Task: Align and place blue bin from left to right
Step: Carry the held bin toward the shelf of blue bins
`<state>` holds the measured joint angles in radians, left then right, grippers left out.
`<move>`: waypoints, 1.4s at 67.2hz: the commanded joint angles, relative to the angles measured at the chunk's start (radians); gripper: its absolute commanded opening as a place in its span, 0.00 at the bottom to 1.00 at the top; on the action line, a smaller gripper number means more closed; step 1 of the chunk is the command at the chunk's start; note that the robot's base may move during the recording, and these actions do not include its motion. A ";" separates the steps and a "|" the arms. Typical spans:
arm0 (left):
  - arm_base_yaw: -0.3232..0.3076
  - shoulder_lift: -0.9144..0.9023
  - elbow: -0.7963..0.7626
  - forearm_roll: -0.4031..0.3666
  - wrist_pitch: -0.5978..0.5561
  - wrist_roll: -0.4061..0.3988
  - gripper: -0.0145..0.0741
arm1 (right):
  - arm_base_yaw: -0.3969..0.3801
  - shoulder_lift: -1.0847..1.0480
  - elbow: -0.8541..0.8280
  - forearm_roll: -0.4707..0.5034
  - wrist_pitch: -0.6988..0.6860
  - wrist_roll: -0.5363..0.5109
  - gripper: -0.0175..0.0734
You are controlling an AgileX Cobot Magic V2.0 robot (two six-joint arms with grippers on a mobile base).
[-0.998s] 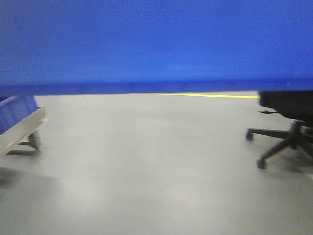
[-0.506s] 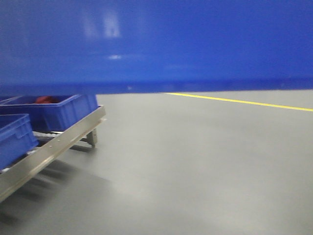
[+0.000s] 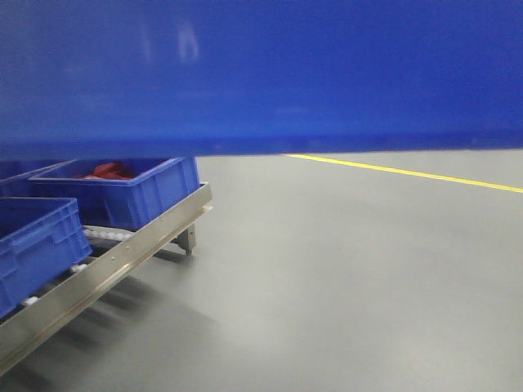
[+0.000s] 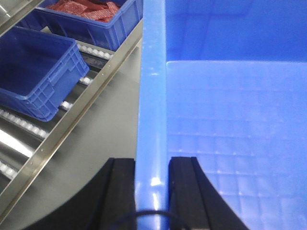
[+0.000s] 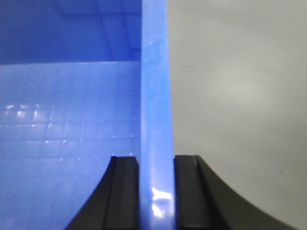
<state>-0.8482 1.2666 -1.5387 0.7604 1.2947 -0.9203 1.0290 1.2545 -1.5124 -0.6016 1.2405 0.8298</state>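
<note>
The blue bin (image 3: pixel 261 73) hangs close in front of the front camera, its glossy side filling the top of that view. In the left wrist view my left gripper (image 4: pixel 152 160) is shut on the bin's left rim (image 4: pixel 152 96), one black finger (image 4: pixel 122 191) outside and one inside. The bin's gridded floor (image 4: pixel 230 134) lies to the right of that rim. In the right wrist view my right gripper (image 5: pixel 156 158) is shut on the bin's right rim (image 5: pixel 156 86), with the bin's inside (image 5: pixel 62 120) to the left. The bin looks empty.
A metal roller conveyor rack (image 3: pixel 122 253) stands low at the left with darker blue bins on it. One of them (image 3: pixel 131 192) holds red items (image 4: pixel 86 8), and a nearer one (image 4: pixel 36 72) is empty. Grey floor with a yellow line (image 3: pixel 409 173) stretches to the right.
The scene has shifted right across the front view. The office chair has left the frame, and the rack with its darker bins has come further in from the left. The bin stays held.
</note>
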 commanded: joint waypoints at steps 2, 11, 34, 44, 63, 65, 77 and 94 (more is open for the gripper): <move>-0.011 -0.010 -0.008 0.035 -0.074 -0.005 0.04 | 0.006 -0.014 -0.008 -0.028 -0.098 -0.003 0.12; -0.011 -0.010 -0.008 0.035 -0.074 -0.005 0.04 | 0.006 -0.014 -0.008 -0.028 -0.098 -0.003 0.12; -0.011 -0.010 -0.008 0.035 -0.074 -0.005 0.04 | 0.006 -0.014 -0.008 -0.028 -0.098 -0.003 0.12; -0.011 -0.010 -0.008 0.035 -0.074 -0.005 0.04 | 0.006 -0.014 -0.008 -0.028 -0.098 -0.003 0.12; -0.011 -0.010 -0.008 0.035 -0.074 -0.005 0.04 | 0.006 -0.014 -0.008 -0.028 -0.098 -0.003 0.12; -0.011 -0.010 -0.008 0.035 -0.074 -0.005 0.04 | 0.006 -0.014 -0.008 -0.028 -0.098 -0.003 0.12; -0.011 -0.010 -0.008 0.035 -0.074 -0.005 0.04 | 0.006 -0.014 -0.008 -0.028 -0.098 -0.003 0.12; -0.011 -0.010 -0.008 0.035 -0.074 -0.005 0.04 | 0.006 -0.014 -0.008 -0.028 -0.098 -0.003 0.12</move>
<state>-0.8482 1.2666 -1.5387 0.7604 1.2925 -0.9203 1.0290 1.2545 -1.5124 -0.6058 1.2384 0.8298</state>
